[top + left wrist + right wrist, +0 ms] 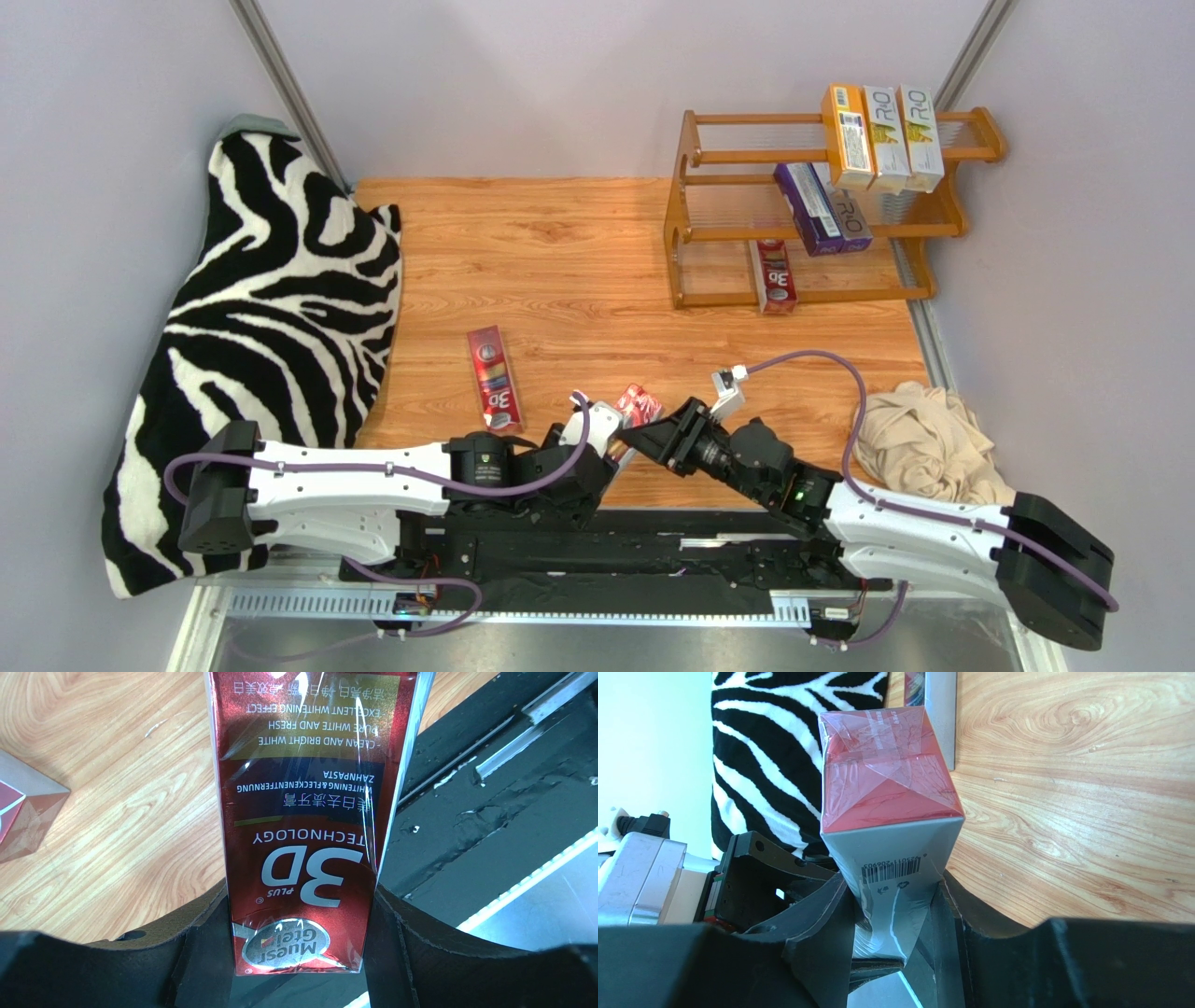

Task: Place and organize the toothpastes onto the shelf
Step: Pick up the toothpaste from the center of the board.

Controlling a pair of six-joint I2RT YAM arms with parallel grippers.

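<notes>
The left tool (302, 913) and right tool (896, 903) both squeezed one red toothpaste box (640, 406), mid-swap. Next, left probably should let go.

Pale walls (561, 84), wooden tabletop (561, 252)

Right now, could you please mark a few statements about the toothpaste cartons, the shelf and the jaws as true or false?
1. The left jaws and the right jaws both clamp the held red carton. True.
2. The bottom tier of the shelf holds nothing. False: the shelved red carton sits there.
3. Two purple cartons sit on the middle tier. True.
4. The loose red carton lies on the zebra cloth. False: it lies on the wooden table, beside the cloth.
</notes>
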